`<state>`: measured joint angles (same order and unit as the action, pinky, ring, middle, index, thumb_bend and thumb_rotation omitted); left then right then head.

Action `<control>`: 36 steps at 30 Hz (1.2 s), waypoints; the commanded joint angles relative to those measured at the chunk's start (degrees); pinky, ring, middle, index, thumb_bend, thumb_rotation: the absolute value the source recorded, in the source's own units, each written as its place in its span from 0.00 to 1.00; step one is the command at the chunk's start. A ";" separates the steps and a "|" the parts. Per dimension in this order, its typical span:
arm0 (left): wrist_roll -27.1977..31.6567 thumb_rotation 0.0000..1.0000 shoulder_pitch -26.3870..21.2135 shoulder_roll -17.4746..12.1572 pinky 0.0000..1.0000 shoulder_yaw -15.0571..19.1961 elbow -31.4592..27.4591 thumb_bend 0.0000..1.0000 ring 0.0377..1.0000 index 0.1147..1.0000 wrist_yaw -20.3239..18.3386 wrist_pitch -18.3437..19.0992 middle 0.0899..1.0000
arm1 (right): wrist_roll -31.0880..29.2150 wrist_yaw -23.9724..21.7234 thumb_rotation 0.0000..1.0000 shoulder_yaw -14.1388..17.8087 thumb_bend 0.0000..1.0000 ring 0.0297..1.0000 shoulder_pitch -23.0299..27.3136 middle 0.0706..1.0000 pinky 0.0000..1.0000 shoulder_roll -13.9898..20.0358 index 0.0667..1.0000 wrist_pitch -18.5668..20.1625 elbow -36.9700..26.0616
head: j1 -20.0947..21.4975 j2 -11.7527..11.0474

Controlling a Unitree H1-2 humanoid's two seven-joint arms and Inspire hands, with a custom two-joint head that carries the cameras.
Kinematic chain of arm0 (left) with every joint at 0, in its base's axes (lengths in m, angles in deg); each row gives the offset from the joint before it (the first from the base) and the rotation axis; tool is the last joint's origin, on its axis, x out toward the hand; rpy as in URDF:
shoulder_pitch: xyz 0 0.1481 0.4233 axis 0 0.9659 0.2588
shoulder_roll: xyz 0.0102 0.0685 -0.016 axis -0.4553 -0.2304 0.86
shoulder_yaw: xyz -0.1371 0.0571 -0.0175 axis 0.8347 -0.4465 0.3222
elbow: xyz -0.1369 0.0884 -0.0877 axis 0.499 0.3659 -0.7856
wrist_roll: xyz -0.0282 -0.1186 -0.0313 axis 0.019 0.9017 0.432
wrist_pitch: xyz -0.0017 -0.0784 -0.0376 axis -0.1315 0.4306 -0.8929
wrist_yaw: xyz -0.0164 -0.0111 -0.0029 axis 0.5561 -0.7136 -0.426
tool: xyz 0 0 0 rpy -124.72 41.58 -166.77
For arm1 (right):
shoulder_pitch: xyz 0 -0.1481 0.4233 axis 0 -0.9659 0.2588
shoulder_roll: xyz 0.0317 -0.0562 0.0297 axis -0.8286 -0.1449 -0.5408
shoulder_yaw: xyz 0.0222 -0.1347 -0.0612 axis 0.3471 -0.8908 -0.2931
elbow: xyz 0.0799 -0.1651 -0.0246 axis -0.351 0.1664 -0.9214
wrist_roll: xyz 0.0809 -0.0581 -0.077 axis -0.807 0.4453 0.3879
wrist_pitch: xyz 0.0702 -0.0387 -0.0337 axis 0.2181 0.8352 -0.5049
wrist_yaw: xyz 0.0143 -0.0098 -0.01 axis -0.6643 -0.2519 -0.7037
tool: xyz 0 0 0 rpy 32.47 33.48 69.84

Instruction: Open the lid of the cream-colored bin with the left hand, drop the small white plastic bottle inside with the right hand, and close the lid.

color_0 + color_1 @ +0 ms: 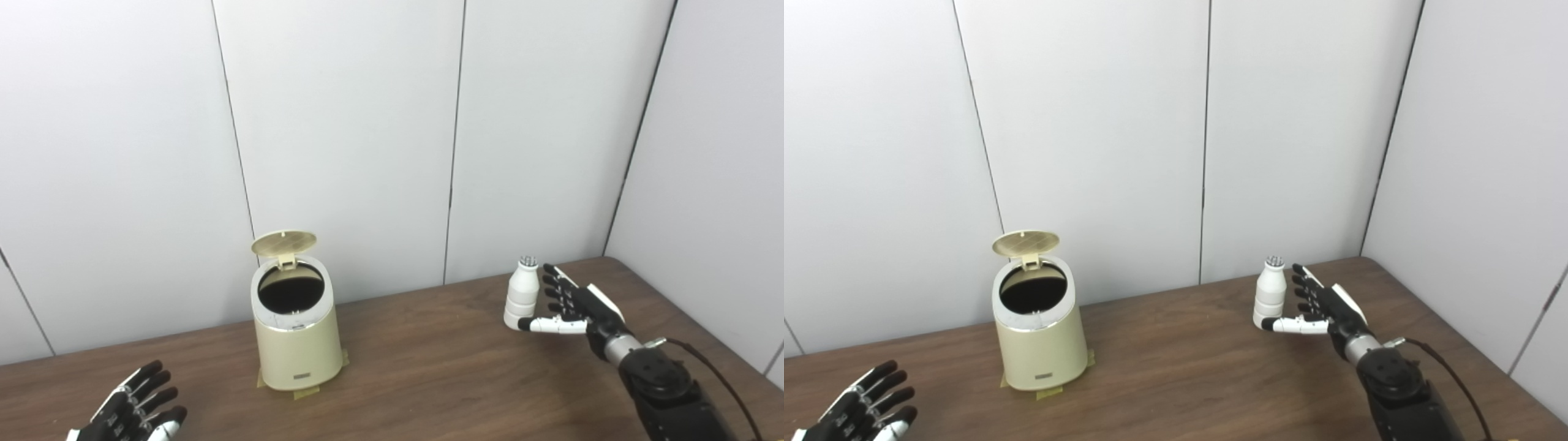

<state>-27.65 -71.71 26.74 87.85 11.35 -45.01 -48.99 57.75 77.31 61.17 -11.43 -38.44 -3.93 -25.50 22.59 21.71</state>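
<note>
The cream-colored bin point(298, 343) stands left of the table's middle, taped down, with its round lid point(284, 243) flipped up and the dark inside showing. The small white plastic bottle point(522, 293) stands upright at the right back of the table. My right hand point(569, 306) is open just to the right of the bottle, its fingers spread beside it and its thumb reaching in front of the bottle's base; it does not hold the bottle. My left hand point(131, 407) is open and empty at the bottom left, well clear of the bin.
The brown wooden table point(416, 367) ends against white wall panels point(343, 122) at the back and right. A dark cable point(716, 380) runs along my right forearm.
</note>
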 commanded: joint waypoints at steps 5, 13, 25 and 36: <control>1.14 0.00 -1.79 -0.52 0.71 0.19 -2.72 0.48 0.79 0.85 -0.28 -0.30 0.83 | 0.85 3.87 0.15 0.61 0.84 0.86 3.93 0.91 0.81 0.30 0.93 -5.14 2.24 | 0.00 0.16; -0.28 0.00 -1.74 -0.69 0.69 -0.21 -3.60 0.48 0.78 0.84 0.28 0.19 0.82 | 1.71 6.52 0.16 0.04 0.84 0.87 4.76 0.91 0.83 -1.10 0.93 -5.93 4.11 | 0.00 0.41; -0.57 0.00 -1.74 -0.93 0.70 -0.08 -4.05 0.46 0.80 0.86 0.07 0.86 0.84 | 1.43 8.75 0.10 -0.13 0.83 0.81 6.46 0.89 0.74 -2.71 0.90 -8.58 7.67 | 0.21 0.90; -0.15 0.00 -1.55 -0.83 0.74 -0.18 -4.40 0.43 0.82 0.86 -0.11 1.18 0.85 | 1.35 12.55 0.01 0.23 0.79 0.70 8.26 0.80 0.60 -4.74 0.81 -12.95 10.14 | -0.24 1.52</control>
<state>-28.10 -71.65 26.33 87.64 9.46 -45.15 -46.90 59.59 88.51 60.76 -6.55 -43.50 -13.75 -14.90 22.32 23.12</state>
